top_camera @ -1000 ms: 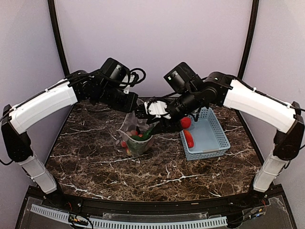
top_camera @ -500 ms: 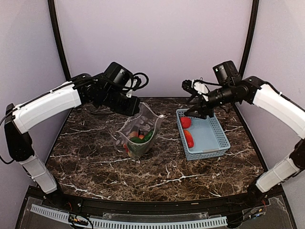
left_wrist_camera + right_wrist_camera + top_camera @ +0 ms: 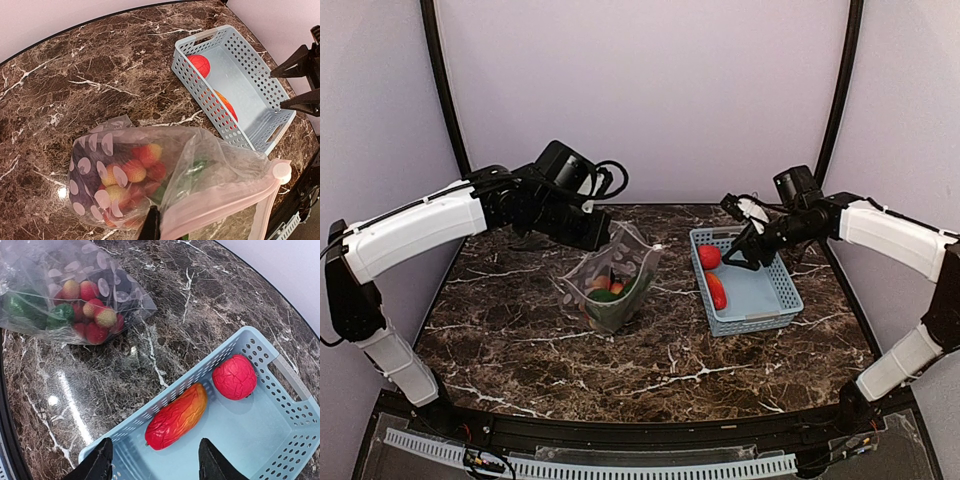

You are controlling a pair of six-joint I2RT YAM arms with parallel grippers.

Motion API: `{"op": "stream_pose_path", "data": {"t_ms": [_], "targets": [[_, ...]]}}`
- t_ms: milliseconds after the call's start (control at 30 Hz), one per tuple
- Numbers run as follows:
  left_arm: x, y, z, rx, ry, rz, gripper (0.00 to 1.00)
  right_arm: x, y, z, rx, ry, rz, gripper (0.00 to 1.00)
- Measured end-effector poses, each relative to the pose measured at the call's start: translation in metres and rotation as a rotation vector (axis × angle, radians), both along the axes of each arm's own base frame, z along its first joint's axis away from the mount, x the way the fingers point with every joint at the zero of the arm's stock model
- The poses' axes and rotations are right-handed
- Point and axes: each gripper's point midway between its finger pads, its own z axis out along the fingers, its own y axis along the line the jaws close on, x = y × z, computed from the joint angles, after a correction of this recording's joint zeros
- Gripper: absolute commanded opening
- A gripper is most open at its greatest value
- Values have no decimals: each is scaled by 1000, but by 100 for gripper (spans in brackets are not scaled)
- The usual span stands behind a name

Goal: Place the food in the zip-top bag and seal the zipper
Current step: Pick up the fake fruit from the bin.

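The left jaws are pressed together on the top edge of the zip-top bag (image 3: 617,268), pinching it at the zipper (image 3: 220,200), whose pale pink strip runs off to the right of the jaws. The bag hangs below them with its mouth gaping and its bottom resting on the marble surface (image 3: 520,340). Inside it, beneath the jaws, sit the cluster of small red berries (image 3: 132,172) and a green piece (image 3: 61,314). The right jaws stand spread and empty over the light-blue basket (image 3: 260,440), well apart from the bag. Just ahead of the gap between their fingertips (image 3: 100,462) lies the red-orange pepper (image 3: 176,416). The red tomato (image 3: 234,377) sits just beyond it. Both are in the basket, untouched.
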Motion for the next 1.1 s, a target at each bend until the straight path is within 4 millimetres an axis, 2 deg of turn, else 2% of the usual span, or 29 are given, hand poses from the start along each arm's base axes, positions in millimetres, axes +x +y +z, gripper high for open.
{"op": "stream_pose_path", "data": {"t_ms": [200,333,500,700,900,1100], "targets": [[1,-1,1,-6,-4,5,1,25,-6,-29,-39,56,-72,56],[2,0,1,-10,-5,8,1,52,-6,-47,-95,68,-110,57],[3,0,1,-11,-3,10,1,91,-3,-58,-134,52,-141,60],[3,0,1,-14,-1,9,1,121,5,-65,-141,52,-151,63],[0,2,-1,-15,4,8,1,137,12,-80,-148,78,-151,63],[-2,4,3,-25,0,10,1,135,11,-102,-171,143,-155,64]]}}
